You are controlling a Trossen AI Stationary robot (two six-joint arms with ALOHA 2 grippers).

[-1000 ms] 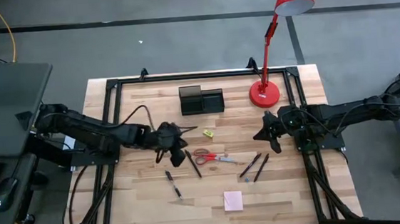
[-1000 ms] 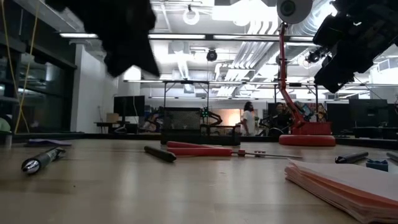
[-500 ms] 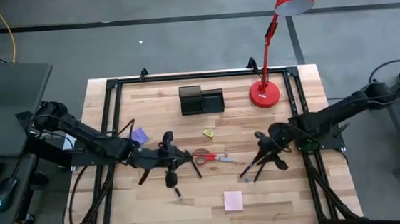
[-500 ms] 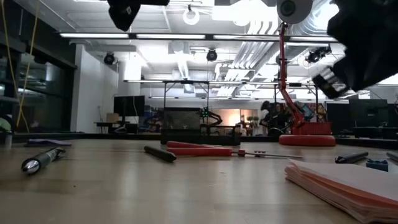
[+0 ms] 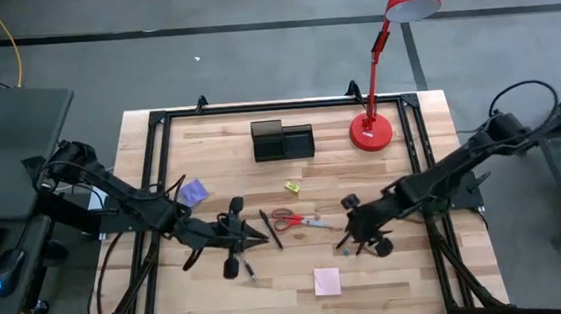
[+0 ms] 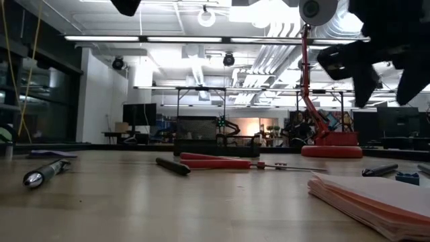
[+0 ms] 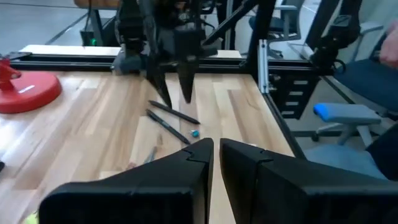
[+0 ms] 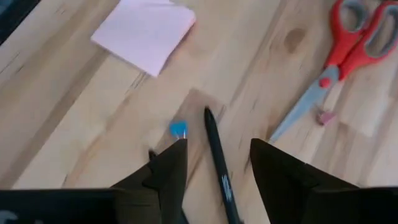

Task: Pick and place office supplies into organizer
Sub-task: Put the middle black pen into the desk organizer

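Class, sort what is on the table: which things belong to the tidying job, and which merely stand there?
Job: organizer, scissors, pens, pink note pad, purple note pad, yellow piece.
Standing there: red desk lamp.

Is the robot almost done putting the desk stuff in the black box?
Not nearly. Nothing can be seen in the organizer yet. The scissors, pink note pad, purple note pad, yellow piece and pens all lie on the table. The right gripper, jaws open, is over one dark pen. The left gripper is shut and empty above the table.
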